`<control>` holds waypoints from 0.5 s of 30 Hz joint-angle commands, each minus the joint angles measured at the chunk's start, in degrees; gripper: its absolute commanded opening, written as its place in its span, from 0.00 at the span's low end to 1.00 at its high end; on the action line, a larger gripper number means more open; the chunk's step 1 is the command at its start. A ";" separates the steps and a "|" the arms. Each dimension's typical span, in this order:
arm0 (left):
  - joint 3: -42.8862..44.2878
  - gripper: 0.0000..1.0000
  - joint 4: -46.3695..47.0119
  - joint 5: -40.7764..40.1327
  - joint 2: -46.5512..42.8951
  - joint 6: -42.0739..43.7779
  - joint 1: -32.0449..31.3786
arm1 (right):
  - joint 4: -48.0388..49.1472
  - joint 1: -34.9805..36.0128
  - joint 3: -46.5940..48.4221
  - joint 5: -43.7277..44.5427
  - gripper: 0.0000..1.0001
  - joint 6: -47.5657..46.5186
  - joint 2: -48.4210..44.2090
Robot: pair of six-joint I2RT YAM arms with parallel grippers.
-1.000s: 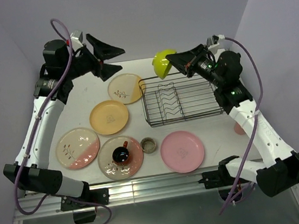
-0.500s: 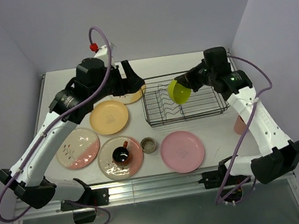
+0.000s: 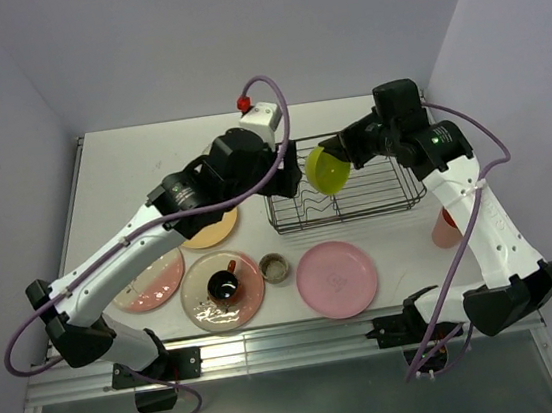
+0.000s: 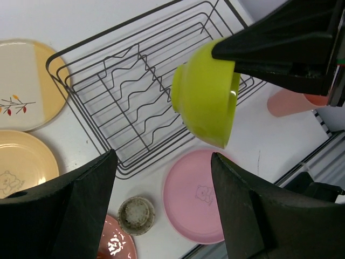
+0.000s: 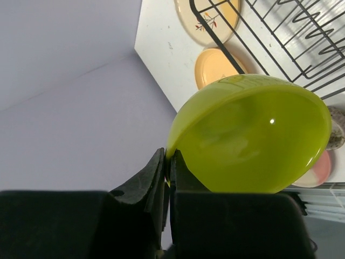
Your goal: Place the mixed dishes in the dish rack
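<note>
Right wrist view: the lime-yellow bowl [image 5: 253, 135] fills the frame, its rim pinched between the two fingers of the right gripper [image 5: 168, 162], which press together on the wall at the bowl's edge. From the top external view the bowl [image 3: 327, 170] hangs tipped on its side over the left-middle part of the dish rack [image 3: 343, 220], above the wavy divider prongs; whether it touches them cannot be told. The left wrist view shows the same bowl [image 4: 207, 100] over the rack [image 4: 81, 116] with the right gripper [image 4: 269, 48] reaching in from the rack's far right.

The left gripper [image 4: 161, 156] hovers above the rack's left end, jaws spread wide with nothing between them.

In front of the rack lie a pink plate [image 3: 337, 278] and a small greenish cup [image 3: 274, 266]. A salmon-pink tumbler [image 3: 445, 228] stands off its near right corner. A cream-and-yellow plate [image 4: 21, 86] lies just beside its left end.
</note>
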 commanded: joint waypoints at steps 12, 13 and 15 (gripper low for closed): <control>5.82 0.78 0.77 -5.81 4.06 4.86 -5.27 | -2.33 2.32 4.08 1.97 0.00 1.52 3.14; 5.82 0.78 0.69 -5.46 4.24 4.86 -5.28 | -2.42 2.59 4.60 2.06 0.00 1.52 3.32; 5.82 0.78 0.95 -5.02 4.85 4.69 -5.45 | -2.42 3.03 4.96 2.06 0.00 1.61 3.67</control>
